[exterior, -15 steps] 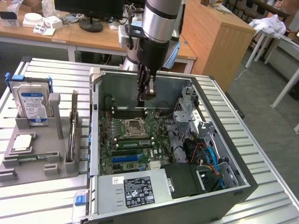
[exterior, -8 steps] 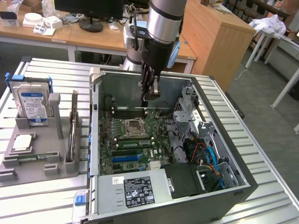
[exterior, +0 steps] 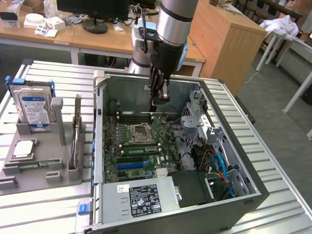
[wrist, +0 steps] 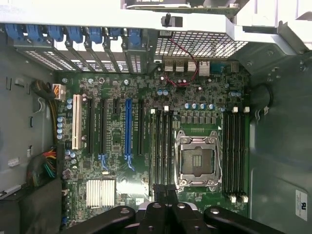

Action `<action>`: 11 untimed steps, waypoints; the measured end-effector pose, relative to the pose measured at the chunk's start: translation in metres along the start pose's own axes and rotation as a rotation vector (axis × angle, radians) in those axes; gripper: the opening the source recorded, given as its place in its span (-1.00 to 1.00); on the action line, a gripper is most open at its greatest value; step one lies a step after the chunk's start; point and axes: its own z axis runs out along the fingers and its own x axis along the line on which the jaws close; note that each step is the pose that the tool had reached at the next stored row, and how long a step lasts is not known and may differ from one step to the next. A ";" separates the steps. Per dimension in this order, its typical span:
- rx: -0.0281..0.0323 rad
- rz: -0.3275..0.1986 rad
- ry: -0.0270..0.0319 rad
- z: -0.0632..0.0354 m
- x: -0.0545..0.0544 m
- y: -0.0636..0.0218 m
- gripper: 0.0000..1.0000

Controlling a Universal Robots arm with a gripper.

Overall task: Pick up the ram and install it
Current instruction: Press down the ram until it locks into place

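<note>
My gripper (exterior: 154, 106) hangs inside the open computer case (exterior: 253, 187), above the motherboard (exterior: 124, 139) and close to the empty processor socket (exterior: 141, 131). In the wrist view its fingers (wrist: 158, 195) stand pressed together, in line with the memory slots (wrist: 161, 146) beside the socket (wrist: 197, 161). I see nothing held between them. A long green ram stick (exterior: 32, 165) lies flat in the grey tray (exterior: 58, 175) at the exterior view's left. Another green stick (exterior: 140, 149) sits in a slot next to the socket.
The tray also holds a silver hard drive with a blue label (exterior: 33, 106) and a square silver processor chip (exterior: 23, 148). Case walls, a drive cage (exterior: 195, 114), cables (exterior: 217, 163) and the power supply (exterior: 144, 197) surround the board. Desks stand behind the ribbed table.
</note>
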 end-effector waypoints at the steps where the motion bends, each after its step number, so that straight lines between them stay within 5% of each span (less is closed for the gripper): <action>1: 0.0001 0.000 -0.0001 0.0000 0.000 0.0000 -0.79; 11: 0.0000 0.000 0.0000 0.0000 0.000 0.0000 -0.79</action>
